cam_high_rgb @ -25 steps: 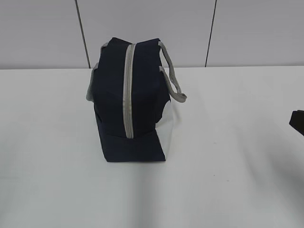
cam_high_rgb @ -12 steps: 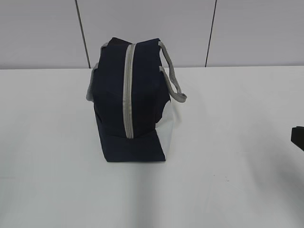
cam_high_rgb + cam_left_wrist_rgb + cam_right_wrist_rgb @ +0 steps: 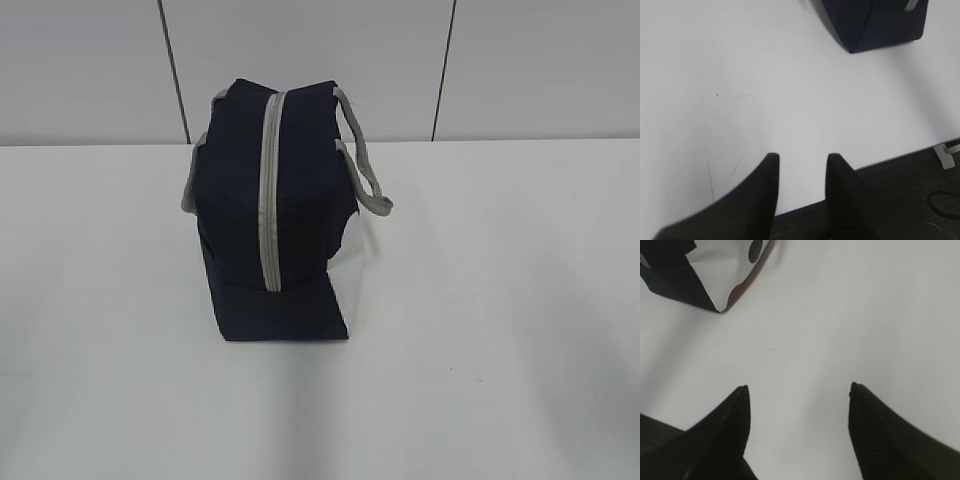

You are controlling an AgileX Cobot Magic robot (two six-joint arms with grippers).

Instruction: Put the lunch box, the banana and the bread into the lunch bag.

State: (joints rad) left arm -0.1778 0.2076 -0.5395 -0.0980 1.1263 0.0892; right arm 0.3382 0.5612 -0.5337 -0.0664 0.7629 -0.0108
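The navy-blue lunch bag (image 3: 275, 220) stands upright on the white table, its grey zipper (image 3: 268, 190) shut along the top and front, grey handles at both sides. Its corner shows in the left wrist view (image 3: 875, 22) and in the right wrist view (image 3: 695, 275). The lunch box, banana and bread are out of view. My left gripper (image 3: 801, 161) is open and empty over the table's front edge. My right gripper (image 3: 797, 390) is open wide and empty over bare table, right of the bag. Neither gripper shows in the exterior view.
The white table (image 3: 480, 300) runs to a grey panelled wall at the back. In the left wrist view the table's front edge (image 3: 900, 155) shows, with dark floor and a cable below it.
A dark part of the right arm at the exterior view's right edge has sunk lower and then left the view. The bag has not moved.
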